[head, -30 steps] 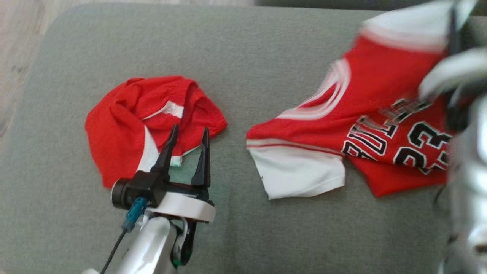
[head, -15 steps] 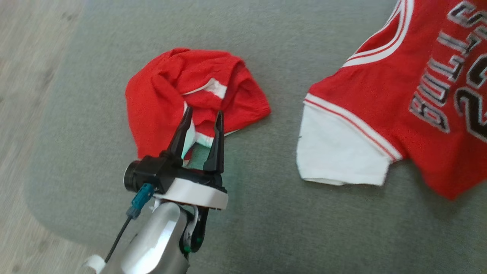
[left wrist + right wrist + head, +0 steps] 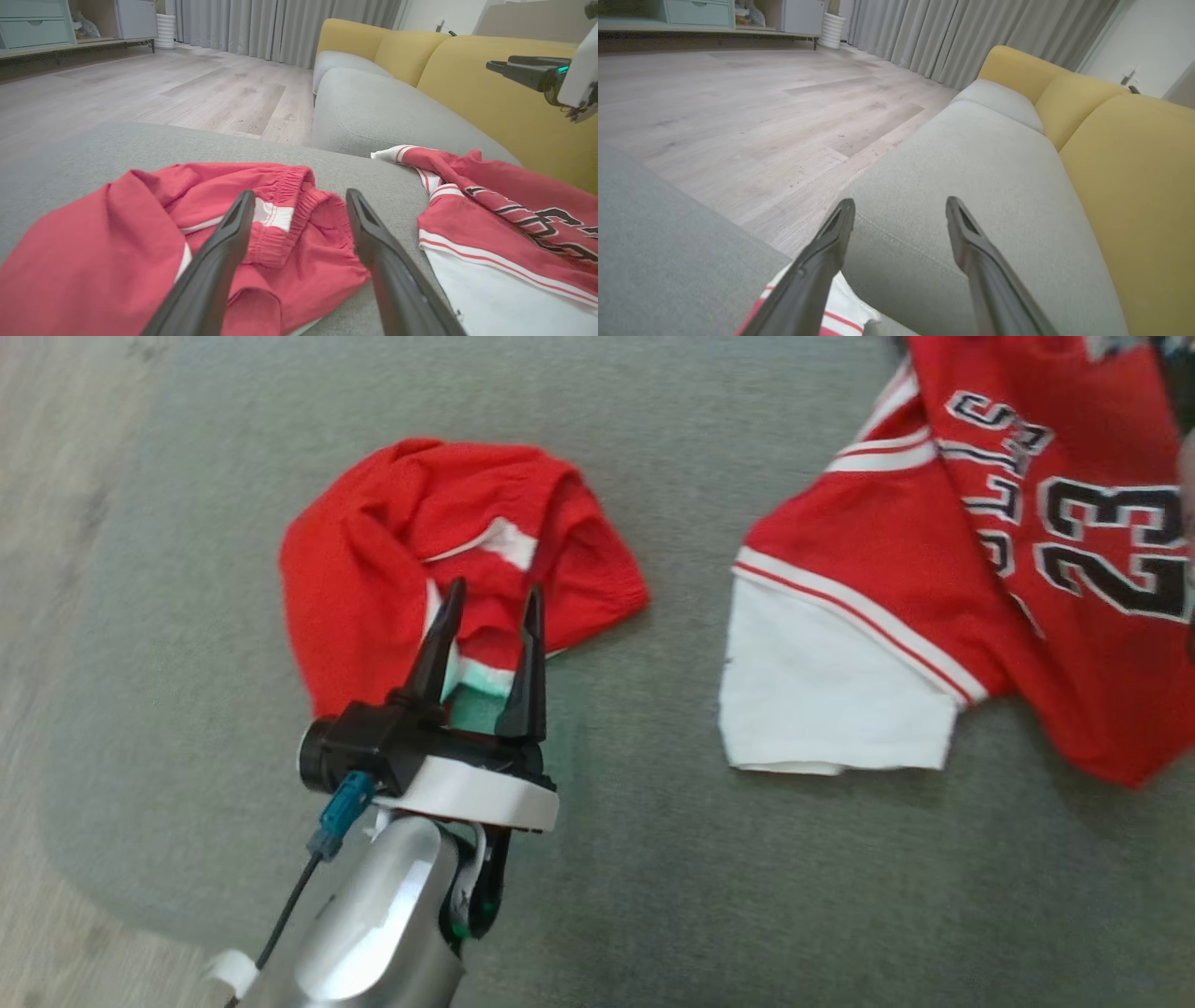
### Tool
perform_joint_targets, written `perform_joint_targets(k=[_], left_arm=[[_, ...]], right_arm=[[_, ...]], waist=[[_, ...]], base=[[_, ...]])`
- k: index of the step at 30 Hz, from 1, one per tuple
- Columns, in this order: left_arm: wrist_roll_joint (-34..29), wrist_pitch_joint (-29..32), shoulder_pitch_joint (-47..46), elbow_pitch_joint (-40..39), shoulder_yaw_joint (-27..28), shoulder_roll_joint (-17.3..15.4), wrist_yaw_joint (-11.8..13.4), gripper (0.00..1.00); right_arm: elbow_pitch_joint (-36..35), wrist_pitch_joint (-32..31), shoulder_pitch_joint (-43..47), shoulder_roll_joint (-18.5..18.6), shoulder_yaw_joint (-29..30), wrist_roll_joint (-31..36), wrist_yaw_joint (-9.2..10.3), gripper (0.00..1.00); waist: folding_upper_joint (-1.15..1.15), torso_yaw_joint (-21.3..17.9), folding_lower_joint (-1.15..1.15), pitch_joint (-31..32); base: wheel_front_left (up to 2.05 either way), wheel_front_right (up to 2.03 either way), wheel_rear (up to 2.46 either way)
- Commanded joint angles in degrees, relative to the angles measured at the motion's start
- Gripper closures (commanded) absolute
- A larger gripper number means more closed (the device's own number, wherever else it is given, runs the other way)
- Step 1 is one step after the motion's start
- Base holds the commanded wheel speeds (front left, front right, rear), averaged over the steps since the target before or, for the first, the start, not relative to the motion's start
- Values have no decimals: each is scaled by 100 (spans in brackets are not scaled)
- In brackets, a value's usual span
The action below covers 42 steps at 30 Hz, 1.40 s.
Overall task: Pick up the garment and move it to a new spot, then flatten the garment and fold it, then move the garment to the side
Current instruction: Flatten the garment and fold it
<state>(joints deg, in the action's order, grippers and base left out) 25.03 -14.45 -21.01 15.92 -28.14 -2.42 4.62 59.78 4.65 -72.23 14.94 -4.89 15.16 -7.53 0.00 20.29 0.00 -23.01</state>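
Left jaws apart over shorts edge

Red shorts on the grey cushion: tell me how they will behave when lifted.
The red shorts lie crumpled in soft folds, so they will likely droop limply. The thin fabric probably weighs little. The gathered waistband looks thicker, perhaps giving the open left pincer firmer hold.

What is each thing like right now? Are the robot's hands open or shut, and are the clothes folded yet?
Left hand: open, fingers over the shorts, gripping nothing.
Right hand: open, nothing between its fingers.
Red shorts: crumpled in a heap on the grey cushion, not folded.
Bulls jersey: lying loose and rumpled on the cushion, not held, not folded neatly.
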Motion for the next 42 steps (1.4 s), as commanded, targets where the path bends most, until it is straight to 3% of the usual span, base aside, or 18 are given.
perform_joint_targets(k=[1,10,19,26,34,39,42], left_arm=[[-81,-55,-184,-136,236,-45,5,0],[-274,-55,-97,-31,425,-45,-58,0],[-396,-55,147,64,584,-45,-75,0],[-493,-55,355,86,718,-45,-102,0],[-578,-55,536,92,812,-45,-147,0],[-612,-55,553,80,780,-45,-178,0],[-627,-55,526,85,765,-45,-198,0]], right_arm=[[-12,99,-23,-103,-125,-149,4,0],[401,417,592,20,-202,-975,4,0],[235,686,1562,-45,-30,-1547,4,0],[-432,884,2620,-406,517,-1839,4,0],[-1683,944,4211,-1126,1452,-1816,4,0],[-2283,719,5003,-1202,1324,-2355,4,0],[-2389,622,5043,-1204,1303,-2582,4,0]], waist=[[0,-249,0,122],[0,-919,0,623],[0,-1270,0,1117],[0,-1451,0,1398],[0,-1528,0,1576],[0,-1518,0,1498],[0,-1470,0,1432]], base=[[0,0,0],[0,0,0],[0,0,0],[0,0,0],[0,0,0],[0,0,0],[0,0,0]])
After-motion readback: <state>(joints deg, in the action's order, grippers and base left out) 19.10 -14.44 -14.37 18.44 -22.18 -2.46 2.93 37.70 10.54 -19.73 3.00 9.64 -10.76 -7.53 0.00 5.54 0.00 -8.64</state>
